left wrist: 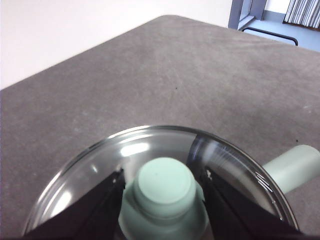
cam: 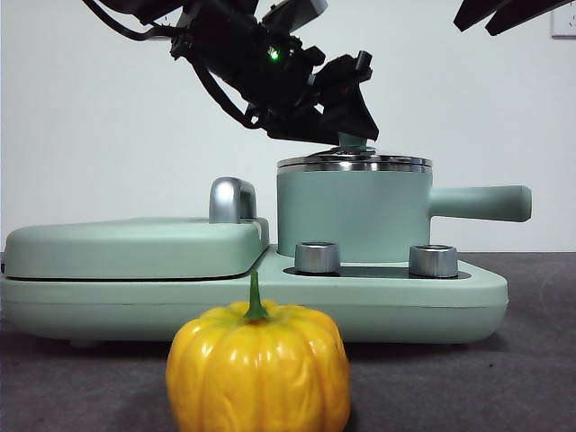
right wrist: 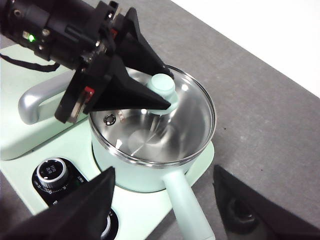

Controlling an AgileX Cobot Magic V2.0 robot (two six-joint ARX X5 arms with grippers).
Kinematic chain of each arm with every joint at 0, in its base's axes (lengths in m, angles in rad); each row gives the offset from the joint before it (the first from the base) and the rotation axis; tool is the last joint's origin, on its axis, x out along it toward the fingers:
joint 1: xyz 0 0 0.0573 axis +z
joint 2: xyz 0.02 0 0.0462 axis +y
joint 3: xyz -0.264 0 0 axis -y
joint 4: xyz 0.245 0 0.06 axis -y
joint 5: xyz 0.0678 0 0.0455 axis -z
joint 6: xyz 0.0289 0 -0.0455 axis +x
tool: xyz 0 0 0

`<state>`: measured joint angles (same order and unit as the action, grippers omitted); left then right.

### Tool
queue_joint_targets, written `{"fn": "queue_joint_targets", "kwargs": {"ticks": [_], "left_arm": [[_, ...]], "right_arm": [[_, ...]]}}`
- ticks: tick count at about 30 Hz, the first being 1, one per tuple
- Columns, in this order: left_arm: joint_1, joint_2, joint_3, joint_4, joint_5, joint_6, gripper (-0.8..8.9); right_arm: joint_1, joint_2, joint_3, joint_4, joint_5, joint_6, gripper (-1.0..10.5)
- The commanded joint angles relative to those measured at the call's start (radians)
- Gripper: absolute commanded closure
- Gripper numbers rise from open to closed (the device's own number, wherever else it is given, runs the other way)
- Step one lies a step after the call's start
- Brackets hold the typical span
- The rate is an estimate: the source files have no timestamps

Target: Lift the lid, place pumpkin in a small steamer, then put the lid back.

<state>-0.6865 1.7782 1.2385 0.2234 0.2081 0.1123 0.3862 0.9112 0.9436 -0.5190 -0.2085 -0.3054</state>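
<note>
The pumpkin (cam: pixel 258 367) sits on the near counter (cam: pixel 531 360), in front of the mint-green cooker base (cam: pixel 387 306) with its two steel dials (cam: pixel 317 256); the flat rectangular cover (cam: pixel 135 247) lies left; the left pincer (cam: pixel 353 137) straddles the knob of the lid (right wrist: pixel 192 107), which rests on the small steamer (cam: pixel 355 216), its steel inside bare; the right pincer (right wrist: pixel 162 200) hovers spread wide, holding nothing.

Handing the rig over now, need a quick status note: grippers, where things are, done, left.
Left gripper: jaws around the knob of the lid, grip not yet closed.
Right gripper: open, waiting above the small steamer.
Lid sits on the steamer, at most barely raised.
Pumpkin: on the table in front of the cooker base, untouched.
Done: left jaws placed around knob.
Left: grasp knob, lift lid, load pumpkin, put lid back.
</note>
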Motion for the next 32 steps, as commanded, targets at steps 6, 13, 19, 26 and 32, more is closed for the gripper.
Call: {"fn": "queue_joint_targets", "kwargs": {"ticks": [6,13,19,26,32], "left_arm": [[-0.007,0.023,0.018,0.002,-0.002,0.010,6.56],[-0.007,0.023,0.018,0.006,-0.002,0.009,7.99],[-0.007,-0.004,0.018,0.008,-0.003,0.010,7.99],[-0.004,-0.095,0.018,0.005,-0.011,0.010,7.99],[0.008,-0.196,0.019,-0.053,-0.035,0.008,7.99]], "right_arm": [[0.007,0.007,0.020,0.010,0.000,0.018,6.4],[0.007,0.007,0.020,0.010,0.000,0.018,6.4],[0.007,0.007,0.020,0.010,0.000,0.018,6.4],[0.007,0.007,0.020,0.009,-0.003,0.019,6.4],[0.007,0.007,0.020,0.009,-0.003,0.018,6.4]]}}
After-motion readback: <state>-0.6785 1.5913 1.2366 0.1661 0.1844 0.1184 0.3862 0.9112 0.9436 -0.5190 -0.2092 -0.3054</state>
